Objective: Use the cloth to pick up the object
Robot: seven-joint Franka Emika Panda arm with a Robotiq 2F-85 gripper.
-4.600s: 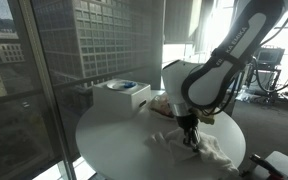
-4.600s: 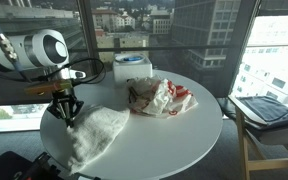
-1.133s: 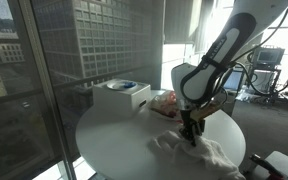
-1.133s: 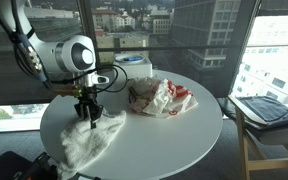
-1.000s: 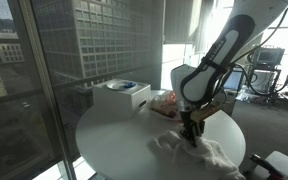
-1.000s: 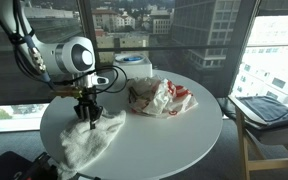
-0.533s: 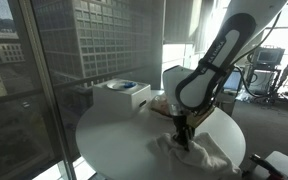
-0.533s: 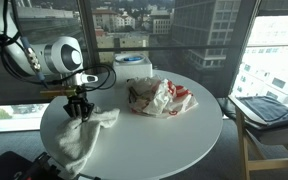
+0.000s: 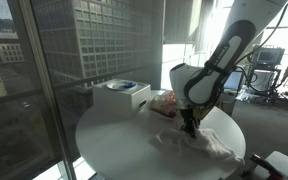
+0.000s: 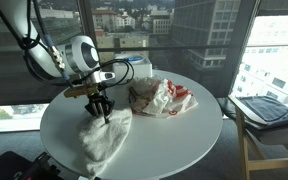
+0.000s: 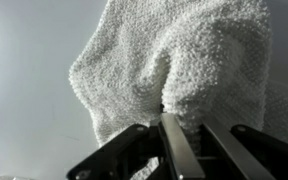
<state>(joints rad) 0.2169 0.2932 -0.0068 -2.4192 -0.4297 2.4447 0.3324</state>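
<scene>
Your tool (image 10: 101, 110) is pinched closed on a fold of the cloth (image 10: 106, 140), which hangs limp onto the counter (image 10: 174, 135). The crumpled object (image 10: 162, 97) sits nearby (light and crinkly, I'd judge). Drape the cloth over it and grip its bunched middle.

We've got our arm (image 9: 227, 52) bent over at the elbow, wrist pointing down at a slight slant. Our gripper (image 10: 100, 111) hangs low, fingers pinched tight on the cloth (image 10: 108, 138).
</scene>
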